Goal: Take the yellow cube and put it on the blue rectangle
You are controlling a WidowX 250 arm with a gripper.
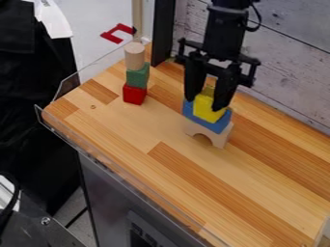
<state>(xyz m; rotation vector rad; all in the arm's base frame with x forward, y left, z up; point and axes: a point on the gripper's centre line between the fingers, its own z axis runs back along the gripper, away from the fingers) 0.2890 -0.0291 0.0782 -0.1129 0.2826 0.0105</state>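
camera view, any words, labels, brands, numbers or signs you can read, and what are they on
No readable text.
Grey panel below the wooden tabletop: marks too small to read.
Yellow cube, blue rectangular block, pale wooden arch, red cube, green block, pale wooden cylinder: no lettering on the sides that show.

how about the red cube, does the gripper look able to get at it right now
Probably not cleanly: the red cube is under the green block and wooden cylinder, and the gripper is at the yellow cube.
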